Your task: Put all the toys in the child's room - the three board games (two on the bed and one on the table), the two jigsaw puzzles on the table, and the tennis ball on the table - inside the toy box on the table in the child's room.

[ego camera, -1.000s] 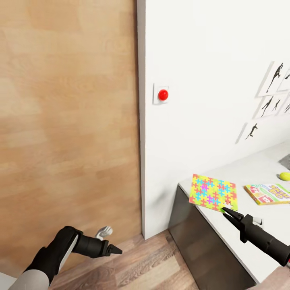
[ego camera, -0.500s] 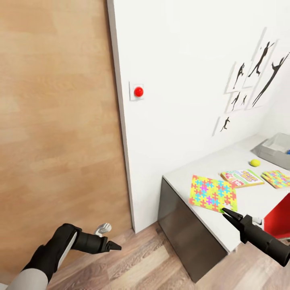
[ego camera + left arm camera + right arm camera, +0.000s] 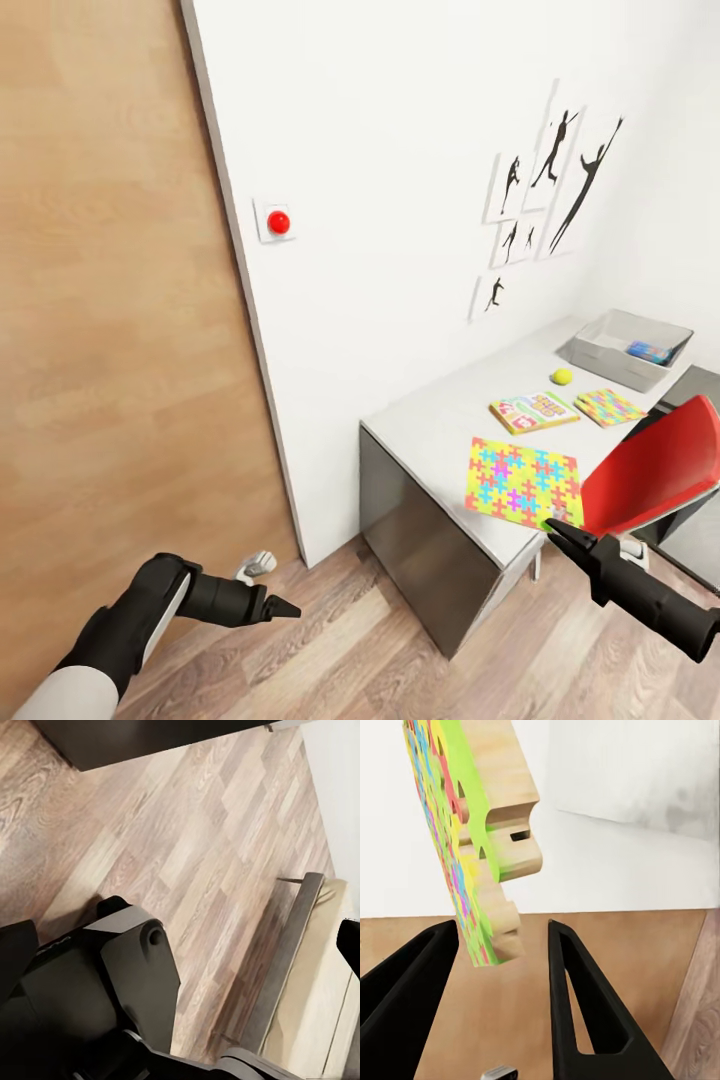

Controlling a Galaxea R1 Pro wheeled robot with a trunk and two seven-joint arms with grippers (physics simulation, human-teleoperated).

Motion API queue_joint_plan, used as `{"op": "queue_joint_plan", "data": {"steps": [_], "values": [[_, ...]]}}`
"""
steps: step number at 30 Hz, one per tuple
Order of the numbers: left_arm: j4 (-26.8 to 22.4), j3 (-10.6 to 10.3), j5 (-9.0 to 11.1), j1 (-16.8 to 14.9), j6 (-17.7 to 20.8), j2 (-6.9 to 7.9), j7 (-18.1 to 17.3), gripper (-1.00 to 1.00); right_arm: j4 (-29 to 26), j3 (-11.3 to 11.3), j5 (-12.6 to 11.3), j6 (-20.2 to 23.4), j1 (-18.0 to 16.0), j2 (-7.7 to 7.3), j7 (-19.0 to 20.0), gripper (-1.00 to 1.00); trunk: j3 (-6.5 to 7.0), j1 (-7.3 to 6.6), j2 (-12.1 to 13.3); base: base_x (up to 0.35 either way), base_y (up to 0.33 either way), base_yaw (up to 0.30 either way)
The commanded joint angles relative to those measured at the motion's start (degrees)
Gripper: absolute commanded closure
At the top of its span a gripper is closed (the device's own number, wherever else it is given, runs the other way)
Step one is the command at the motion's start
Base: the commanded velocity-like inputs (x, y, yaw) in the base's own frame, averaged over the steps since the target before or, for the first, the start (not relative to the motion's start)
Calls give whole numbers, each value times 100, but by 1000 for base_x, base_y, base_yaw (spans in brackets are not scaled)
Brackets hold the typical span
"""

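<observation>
One jigsaw puzzle [image 3: 522, 483] held at its corner by the right gripper [image 3: 556, 530], table [image 3: 440, 420] beyond, board game [image 3: 533, 411], tennis ball [image 3: 562, 376] and second puzzle [image 3: 608, 406] farther ahead, toy box [image 3: 623, 350] farthest, chair [image 3: 650, 470] just right.

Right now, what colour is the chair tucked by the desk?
Red; the chair shows best in the head view, beside the table.

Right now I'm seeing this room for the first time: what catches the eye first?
The bright jigsaw puzzle at the right gripper tips, over the table edge. Beside it a red chair, and a red button on the white wall.
</observation>
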Motion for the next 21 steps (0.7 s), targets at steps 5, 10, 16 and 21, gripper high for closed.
{"op": "queue_joint_plan", "data": {"steps": [5, 10, 16, 21], "values": [[-23, 34, -49, -3, 42, 17, -57, -100, 0, -2, -7, 27, -8, 0, 3, 100, -12, 3, -12, -14, -9, -107], [-33, 50, -49, -3, 51, 28, -52, -100, 0, -2, -7, 19, -6, 0, 5, 100, -12, 3, -12, -2, -1, -18], [-35, 53, -56, -3, 45, 33, 102, -100, 0, -2, -1, 18, -9, 0, 3, 100, -12, 3, -12, 0, 0, 0], [-39, 65, -54, -3, 41, 31, 1026, -100, 0, 0, 9, 18, -11, 0, 6, 100, -12, 3, -12, 0, 0, 0]]}}
